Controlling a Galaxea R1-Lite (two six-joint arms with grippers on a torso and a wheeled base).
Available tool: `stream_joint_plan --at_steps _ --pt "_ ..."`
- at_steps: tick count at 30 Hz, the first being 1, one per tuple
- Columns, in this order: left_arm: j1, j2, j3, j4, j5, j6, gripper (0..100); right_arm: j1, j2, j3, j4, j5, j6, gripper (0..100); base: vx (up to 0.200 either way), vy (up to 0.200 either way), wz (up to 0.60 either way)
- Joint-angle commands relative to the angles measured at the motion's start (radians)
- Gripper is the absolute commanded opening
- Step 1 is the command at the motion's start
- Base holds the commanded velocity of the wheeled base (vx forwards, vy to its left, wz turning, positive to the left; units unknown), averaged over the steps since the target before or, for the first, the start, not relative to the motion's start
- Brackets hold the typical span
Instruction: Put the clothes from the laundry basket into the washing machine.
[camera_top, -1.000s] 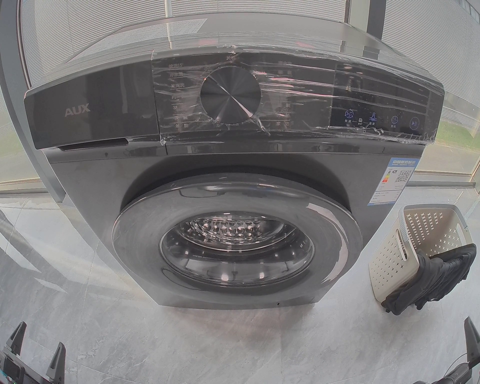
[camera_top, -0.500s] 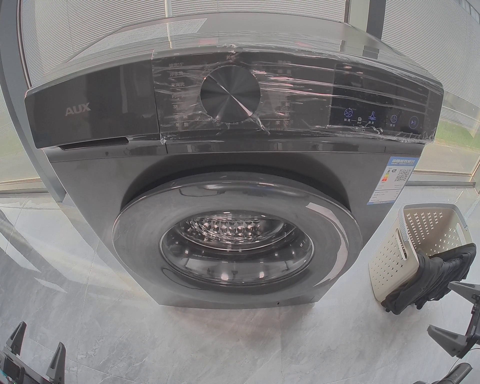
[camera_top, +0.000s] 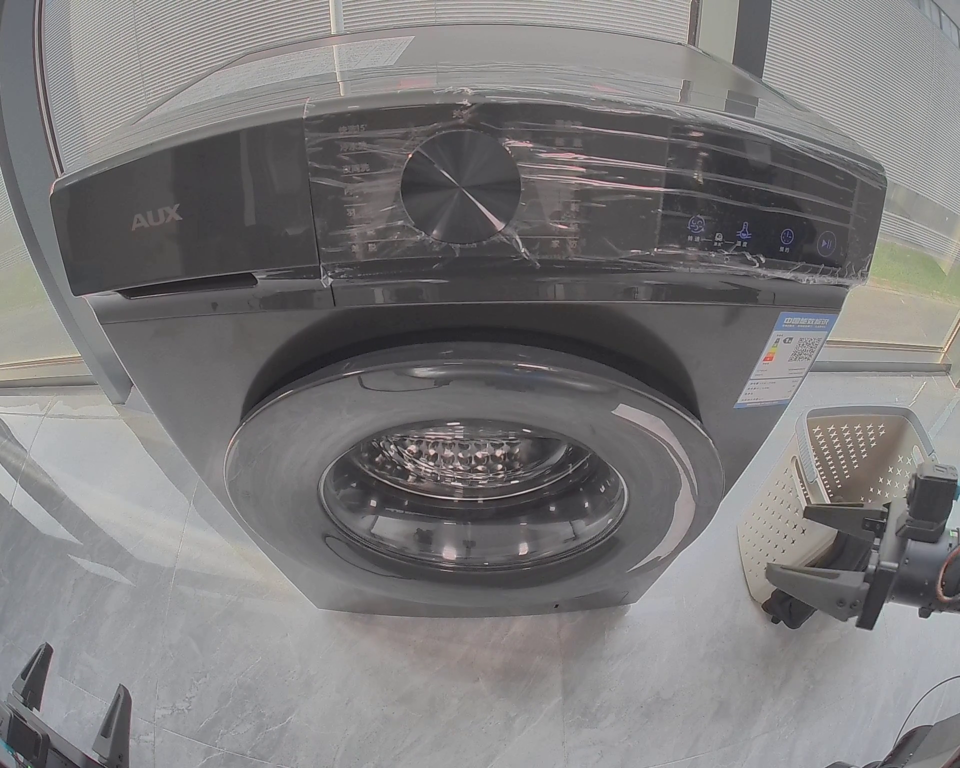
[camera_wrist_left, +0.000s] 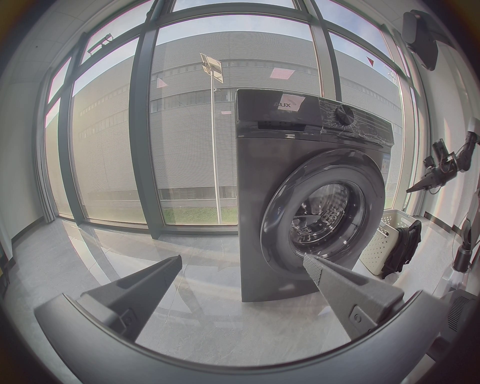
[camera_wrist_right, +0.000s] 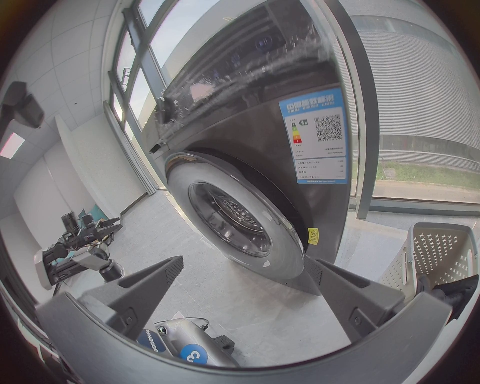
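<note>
Clothes hang over laundry basket beside spread right hand

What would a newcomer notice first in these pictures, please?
The grey washing machine stands in the middle, its round door shut. To its right on the floor sits a white laundry basket with dark clothes draped over its rim, the open right gripper before it.

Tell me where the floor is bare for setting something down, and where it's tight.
Bare floor runs wide between the washing machine's closed door and the left pincer. Crowded: by the laundry basket, where the open right pincer sits at the draped dark clothes.
</note>
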Motion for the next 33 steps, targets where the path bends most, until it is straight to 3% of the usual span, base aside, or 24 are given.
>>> stream_joint_plan --at_steps 1,5,14,17,23,29,33 --pt "-0.001 -0.018 0.016 0.0 0.0 -0.001 100 0.082 0.167 -0.063 -0.039 -0.065 0.028 100 0.0 0.0 0.0" --pt "-0.001 -0.018 0.016 0.0 0.0 -0.001 100 0.086 0.23 -0.113 -0.049 -0.106 0.032 100 0.0 0.0 0.0" --pt "0.0 -0.018 0.016 0.0 0.0 -0.001 100 0.086 0.337 -0.191 -0.062 -0.117 0.041 100 0.0 0.0 0.0" --pt "0.0 -0.018 0.016 0.0 0.0 -0.001 100 0.094 0.389 -0.202 -0.126 -0.148 0.043 100 0.0 0.0 0.0" --pt "0.0 -0.018 0.016 0.0 0.0 -0.001 100 0.141 0.471 -0.188 -0.23 -0.191 0.051 100 0.0 0.0 0.0" --pt "0.0 -0.018 0.016 0.0 0.0 -0.002 100 0.183 0.471 -0.172 -0.24 -0.197 0.077 100 0.0 0.0 0.0" --pt "0.0 -0.018 0.016 0.0 0.0 -0.001 100 0.194 0.385 -0.099 -0.227 -0.203 0.07 100 0.0 0.0 0.0"
